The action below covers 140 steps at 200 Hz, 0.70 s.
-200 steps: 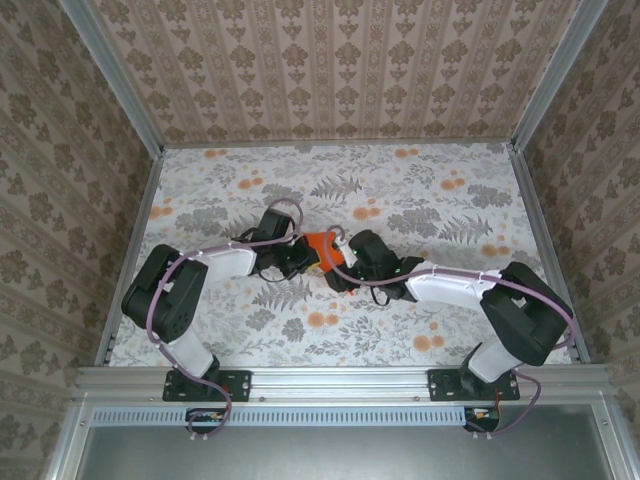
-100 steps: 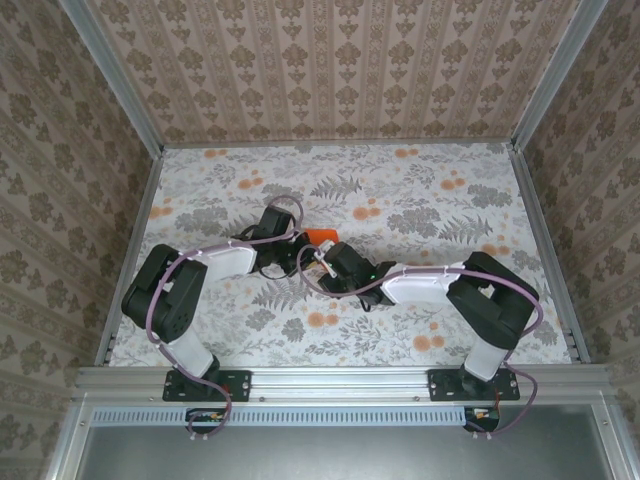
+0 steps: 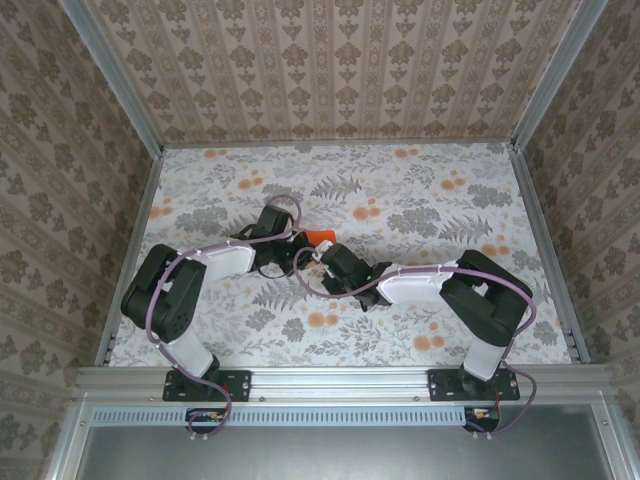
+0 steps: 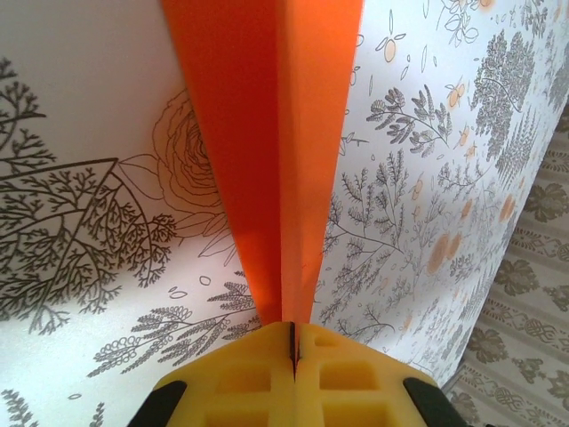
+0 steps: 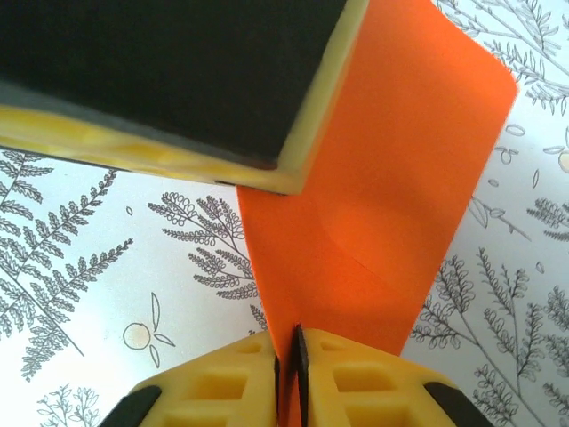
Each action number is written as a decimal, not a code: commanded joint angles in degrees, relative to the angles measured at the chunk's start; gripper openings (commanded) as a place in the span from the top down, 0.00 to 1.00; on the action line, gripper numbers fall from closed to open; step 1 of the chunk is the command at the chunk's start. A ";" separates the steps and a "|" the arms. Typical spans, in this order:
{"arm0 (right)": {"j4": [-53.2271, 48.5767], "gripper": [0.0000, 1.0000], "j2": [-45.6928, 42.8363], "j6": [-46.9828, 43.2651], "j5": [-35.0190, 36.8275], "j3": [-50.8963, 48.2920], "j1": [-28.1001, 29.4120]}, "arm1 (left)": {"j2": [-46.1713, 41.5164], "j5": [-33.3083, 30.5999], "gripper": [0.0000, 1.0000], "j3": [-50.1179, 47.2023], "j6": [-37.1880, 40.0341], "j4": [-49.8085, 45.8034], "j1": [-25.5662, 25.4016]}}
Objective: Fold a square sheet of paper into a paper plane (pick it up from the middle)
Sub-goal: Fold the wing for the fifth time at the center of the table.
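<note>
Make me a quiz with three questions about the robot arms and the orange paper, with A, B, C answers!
1. Where is the orange paper?
A) over the middle of the table
B) in the far right corner
C) down on the arm bases

2. How many grippers pinch it?
A) none
B) one
C) two

3. What shape is the paper in now?
A) flat and unfolded
B) folded, with a straight crease
C) crumpled into a ball

Answers:
1 A: the top view shows the orange patch mid-table, where the two arm tips meet.
2 C: the left gripper and the right gripper are each shut on the paper in their own wrist views.
3 B: the left wrist view shows a sharp crease running straight along the paper.
</note>
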 commanded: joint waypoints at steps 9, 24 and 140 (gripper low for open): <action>0.82 0.92 -1.37 0.61 1.09 -0.80 0.33 | -3.45 1.06 0.87 1.73 0.72 -2.94 1.91; 0.49 0.96 -1.57 1.13 0.15 -0.72 0.18 | -4.47 1.06 0.77 1.39 1.49 -3.95 3.41; 5.12 1.00 -1.62 15.25 -28.32 -1.81 -10.10 | -15.15 -1.33 0.52 -8.40 5.09 -1.97 10.74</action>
